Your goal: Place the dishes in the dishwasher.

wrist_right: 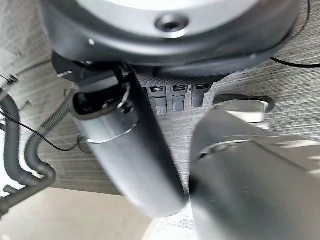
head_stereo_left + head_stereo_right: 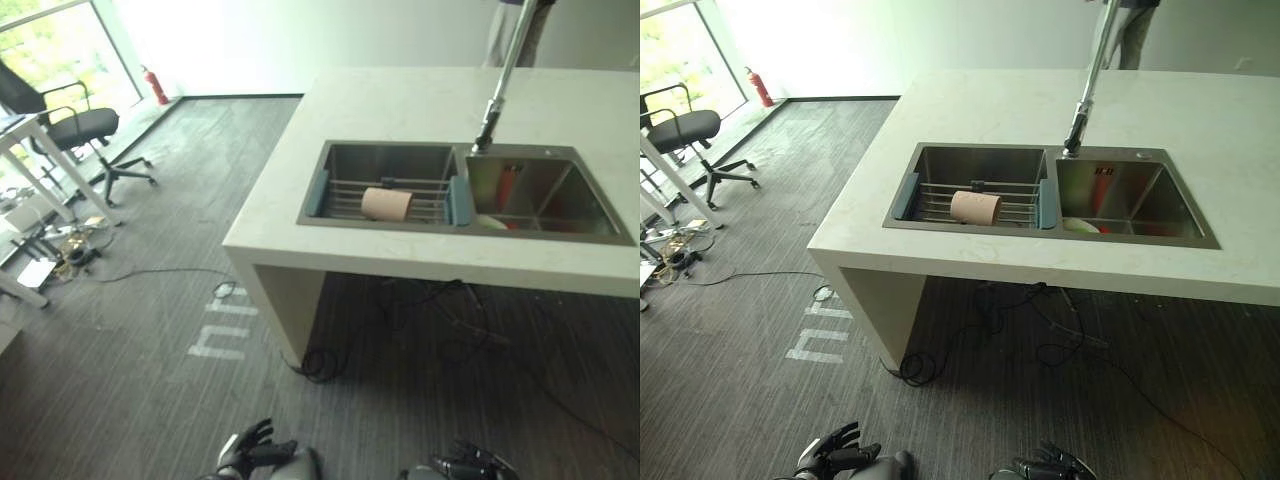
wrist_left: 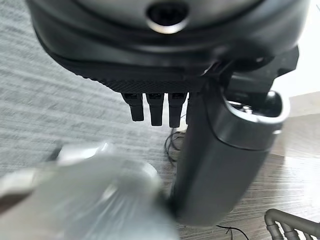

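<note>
Beige cup (image 2: 386,204) lying on its side on the wire rack (image 2: 345,187) across the steel sink's (image 2: 590,205) left basin. Down low by the thighs, left hand (image 2: 250,452) and right hand (image 2: 470,463), fingers relaxed and apart, holding nothing.

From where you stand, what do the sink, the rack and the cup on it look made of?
Sink: brushed stainless steel by its dull grey sheen. Rack: thin metal wires between blue-grey ends, probably plastic. Cup: matte beige-pink, lying on its side; ceramic or plastic, I cannot tell which.
</note>
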{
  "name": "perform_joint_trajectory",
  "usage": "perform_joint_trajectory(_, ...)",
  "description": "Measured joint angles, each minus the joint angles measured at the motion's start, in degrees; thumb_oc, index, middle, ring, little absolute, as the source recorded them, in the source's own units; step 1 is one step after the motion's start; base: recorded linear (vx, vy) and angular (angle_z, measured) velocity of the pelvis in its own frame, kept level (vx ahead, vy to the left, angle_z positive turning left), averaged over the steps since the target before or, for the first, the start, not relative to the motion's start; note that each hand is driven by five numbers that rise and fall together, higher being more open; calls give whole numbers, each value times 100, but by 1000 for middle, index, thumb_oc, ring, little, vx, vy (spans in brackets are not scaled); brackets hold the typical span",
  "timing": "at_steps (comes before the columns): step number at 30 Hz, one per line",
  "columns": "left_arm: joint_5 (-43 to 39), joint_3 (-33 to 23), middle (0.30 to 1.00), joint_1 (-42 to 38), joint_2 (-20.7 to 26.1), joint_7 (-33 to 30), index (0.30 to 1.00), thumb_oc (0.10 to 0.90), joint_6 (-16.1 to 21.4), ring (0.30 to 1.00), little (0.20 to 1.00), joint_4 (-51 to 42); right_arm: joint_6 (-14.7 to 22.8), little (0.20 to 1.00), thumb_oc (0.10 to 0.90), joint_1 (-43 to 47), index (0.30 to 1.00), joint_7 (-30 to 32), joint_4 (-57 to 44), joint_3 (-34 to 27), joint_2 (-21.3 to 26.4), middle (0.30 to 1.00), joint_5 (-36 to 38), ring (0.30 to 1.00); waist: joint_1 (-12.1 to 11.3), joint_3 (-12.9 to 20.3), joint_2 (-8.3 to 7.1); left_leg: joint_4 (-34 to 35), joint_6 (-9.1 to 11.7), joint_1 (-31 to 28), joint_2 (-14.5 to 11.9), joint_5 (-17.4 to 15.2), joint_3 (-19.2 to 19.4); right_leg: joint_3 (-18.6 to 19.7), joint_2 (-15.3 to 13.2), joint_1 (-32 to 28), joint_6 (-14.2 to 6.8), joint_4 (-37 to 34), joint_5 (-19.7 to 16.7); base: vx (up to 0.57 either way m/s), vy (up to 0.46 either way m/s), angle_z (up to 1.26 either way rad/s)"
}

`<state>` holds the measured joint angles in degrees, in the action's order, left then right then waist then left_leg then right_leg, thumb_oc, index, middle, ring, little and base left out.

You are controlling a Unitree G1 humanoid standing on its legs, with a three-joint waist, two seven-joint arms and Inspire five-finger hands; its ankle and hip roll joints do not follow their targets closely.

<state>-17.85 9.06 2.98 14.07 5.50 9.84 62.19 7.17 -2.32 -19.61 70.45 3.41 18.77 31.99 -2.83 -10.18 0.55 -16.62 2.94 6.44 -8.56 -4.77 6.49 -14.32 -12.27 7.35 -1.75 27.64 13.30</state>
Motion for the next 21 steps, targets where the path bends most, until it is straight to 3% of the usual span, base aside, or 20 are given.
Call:
perform_joint_trajectory(1, -1, 21, 900, -33, -36, 4, 900, 800, -7, 900, 900, 63, 0, 900, 800, 0, 900, -1, -1, -67, 29, 900, 68, 900, 57, -7, 105, 162, 23, -121, -67, 33, 45, -12, 29, 9, -51, 0, -20, 41, 93, 7)
perform_joint_trajectory(2, -57, -16, 900, -80, -75, 2, 900, 800, -31, 900, 900, 200, -7, 900, 800, 5, 900, 9, 56, -217, -31, 900, 75, 900, 130, -16, 149, 306, 283, -154, -10, 198, 79, 9, -58, 2, -190, -5, -76, 43, 48, 0)
perform_joint_trajectory(7, -661, -466, 900, 4, -145, 31, 900, 800, -110, 900, 900, 795, -96, 900, 800, -107, 900, -424, 406, -247, -222, 900, 70, 900, 110, 26, 27, 401, 88, -162, 154, 199, 91, -22, -102, -286, -462, -770, -513, 22, 6, 3)
perform_joint_trajectory(10, -1691, -298, 900, -87, -133, 646, 900, 800, -643, 900, 900, 667, -119, 900, 800, 133, 900, -420, 330, 46, -44, 900, 425, 900, 93, -76, 30, 400, 49, -163, 162, 207, 397, -62, -179, -272, -473, -774, -586, 54, 52, -12)
perform_joint_trajectory(17, -1775, -195, 900, -42, -96, 814, 900, 800, -688, 900, 900, 409, -108, 900, 800, 548, 900, -332, -94, 155, -371, 900, 851, 900, -131, -120, -86, 315, -147, -214, 418, 82, 456, -105, -338, -470, -548, -1242, -870, 117, 140, -3)
perform_joint_trajectory(19, -1706, -78, 900, -150, -73, 852, 900, 800, -697, 900, 900, 412, -111, 900, 800, 554, 900, -222, -169, 155, -421, 900, 793, 900, -151, -142, -105, -96, -342, -85, 452, -206, 450, -191, -315, -723, -493, -1559, -1070, 145, 144, 12)
perform_joint_trajectory(20, -1660, 52, 900, -213, -85, 857, 900, 800, -697, 900, 900, 373, -105, 900, 800, 455, 900, -158, -294, 214, -357, 900, 724, 900, -126, -149, -7, -651, -646, 73, 521, -534, 551, -186, -343, -669, -716, -1284, -1143, 137, -2, -7)
perform_joint_trajectory(21, -1589, 196, 900, -291, -89, 848, 900, 800, -695, 900, 900, 289, -93, 900, 800, 609, 900, -83, -352, 361, -272, 900, 685, 900, -143, -299, 129, -966, -694, 156, 432, -933, 606, -84, -495, 10, -768, 39, -1121, 296, -200, -22)
